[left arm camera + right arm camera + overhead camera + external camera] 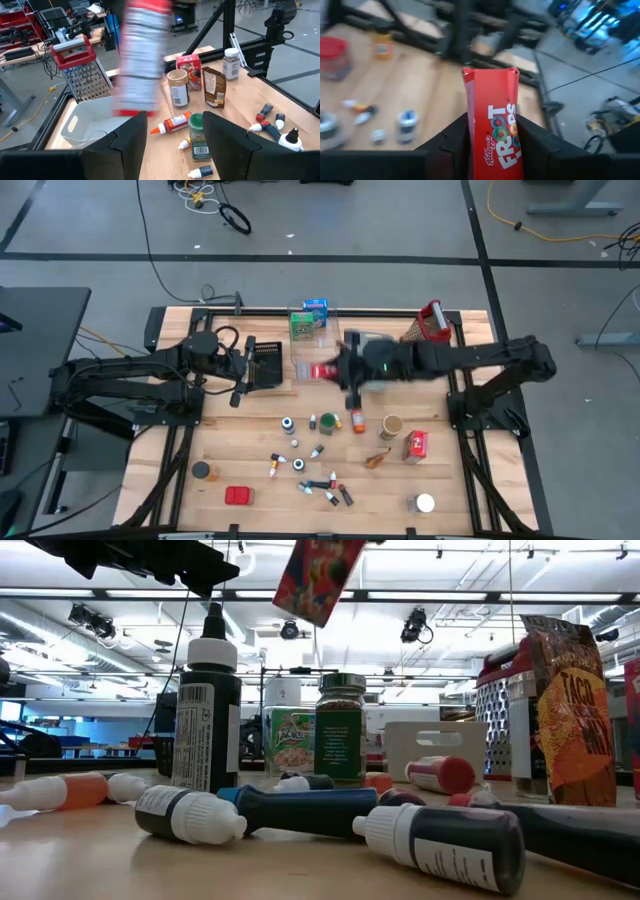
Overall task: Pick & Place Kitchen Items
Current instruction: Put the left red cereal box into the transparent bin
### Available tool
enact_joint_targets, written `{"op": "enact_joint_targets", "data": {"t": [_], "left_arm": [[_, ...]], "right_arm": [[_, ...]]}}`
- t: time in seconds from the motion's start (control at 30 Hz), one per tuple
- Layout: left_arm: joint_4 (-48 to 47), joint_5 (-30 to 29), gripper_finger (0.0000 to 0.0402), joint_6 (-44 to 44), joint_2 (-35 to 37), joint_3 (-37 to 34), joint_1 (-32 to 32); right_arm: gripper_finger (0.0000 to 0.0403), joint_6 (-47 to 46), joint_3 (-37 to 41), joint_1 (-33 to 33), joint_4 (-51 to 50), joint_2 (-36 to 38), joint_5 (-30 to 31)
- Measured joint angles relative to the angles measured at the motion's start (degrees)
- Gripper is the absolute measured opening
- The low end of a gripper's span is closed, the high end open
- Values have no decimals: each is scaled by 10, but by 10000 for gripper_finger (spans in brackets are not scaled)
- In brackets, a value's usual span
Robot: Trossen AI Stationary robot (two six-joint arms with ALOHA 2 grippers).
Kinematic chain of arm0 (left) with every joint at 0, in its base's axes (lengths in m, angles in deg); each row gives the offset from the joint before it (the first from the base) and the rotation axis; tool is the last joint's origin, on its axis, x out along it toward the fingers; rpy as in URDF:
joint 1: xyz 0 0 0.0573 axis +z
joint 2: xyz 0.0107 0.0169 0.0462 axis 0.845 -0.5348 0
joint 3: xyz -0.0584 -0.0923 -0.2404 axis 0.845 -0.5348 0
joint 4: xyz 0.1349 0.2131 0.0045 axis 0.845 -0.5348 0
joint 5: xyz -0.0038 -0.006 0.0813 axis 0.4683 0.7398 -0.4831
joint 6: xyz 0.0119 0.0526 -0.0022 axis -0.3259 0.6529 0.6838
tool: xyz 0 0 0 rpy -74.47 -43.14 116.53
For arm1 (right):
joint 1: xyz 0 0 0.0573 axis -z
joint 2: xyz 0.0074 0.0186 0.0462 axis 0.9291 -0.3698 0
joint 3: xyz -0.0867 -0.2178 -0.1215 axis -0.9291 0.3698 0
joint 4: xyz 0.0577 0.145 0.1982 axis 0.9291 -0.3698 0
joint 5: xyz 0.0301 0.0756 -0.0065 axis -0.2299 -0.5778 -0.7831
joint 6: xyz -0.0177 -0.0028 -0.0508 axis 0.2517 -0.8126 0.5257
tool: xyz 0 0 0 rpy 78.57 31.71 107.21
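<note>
A red Froot Loops box [492, 125] hangs in the air over the table's middle, with my right gripper [491, 120] shut on it. In the high view that gripper [342, 370] reaches in from the right and the box [321, 370] sticks out toward the left. The low view shows the box [320, 580] tilted, high above the bottles. My left gripper [175, 117] waits open at the table's left [280, 367], nothing between its fingers. Small bottles [320, 485], a spice jar [328, 423] and a can [392, 425] lie on the wood. My right gripper pinches the red box between its two fingers, one on each long side [471, 131]. The printed face is turned toward the wrist camera and the box's far end [490, 74] sticks out beyond the fingertips. The box is lifted clear of the table and tilted.
A clear bin [300, 332] at the far middle holds a green box [301, 324] and a blue box [316, 309]. A metal grater [432, 323] stands at the far right. A pale bin [85, 125] lies before my left gripper. Another red box [415, 445] stands at near right.
</note>
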Motion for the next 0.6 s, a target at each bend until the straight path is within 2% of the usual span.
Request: {"op": "enact_joint_targets", "data": {"t": [0.27,0.47,0.6], "left_arm": [[0,0,201,19,0,0,0],[0,0,200,24,0,0,0],[0,0,201,24,0,0,0]], "right_arm": [[141,32,-1,147,63,-15,-98],[141,50,-1,233,69,-67,-195],[142,76,0,275,72,-106,-220]]}}
